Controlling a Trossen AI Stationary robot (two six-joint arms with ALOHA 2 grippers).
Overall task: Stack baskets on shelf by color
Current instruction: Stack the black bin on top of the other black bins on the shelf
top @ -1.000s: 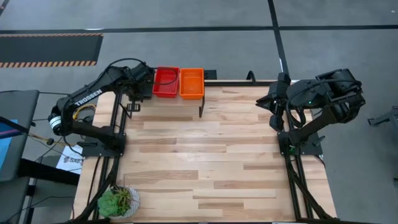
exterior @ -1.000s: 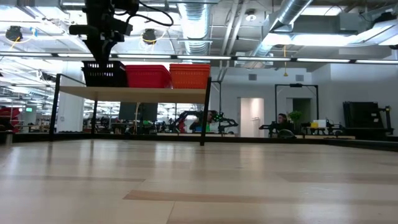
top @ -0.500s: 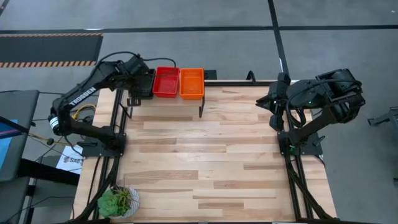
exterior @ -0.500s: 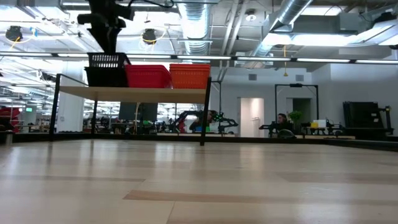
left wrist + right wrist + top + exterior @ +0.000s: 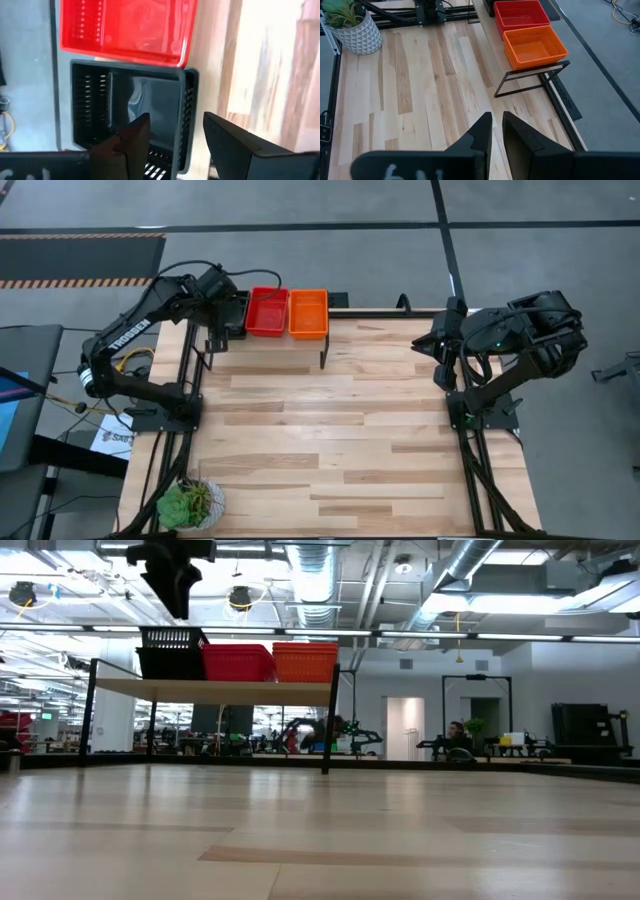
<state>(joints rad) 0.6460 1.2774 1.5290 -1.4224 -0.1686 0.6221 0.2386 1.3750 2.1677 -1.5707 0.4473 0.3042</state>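
Observation:
Three basket stacks stand side by side on the shelf at the table's far left: black baskets, red baskets and orange baskets. The top black basket sits askew in the one below it. My left gripper hangs open above the black stack, clear of it; in the low view the left fingertips are only just above the black rim. My right gripper is shut and holds nothing, raised at the table's far right edge.
A green potted plant stands at the table's near left corner. The shelf's black metal legs come down onto the tabletop. Bare wood lies between the shelf and the near edge.
My left gripper has let go of the top black basket and risen straight up, clear of the stack. The black stack stays on the shelf, its top rim a little higher than before. My right arm has kept still.

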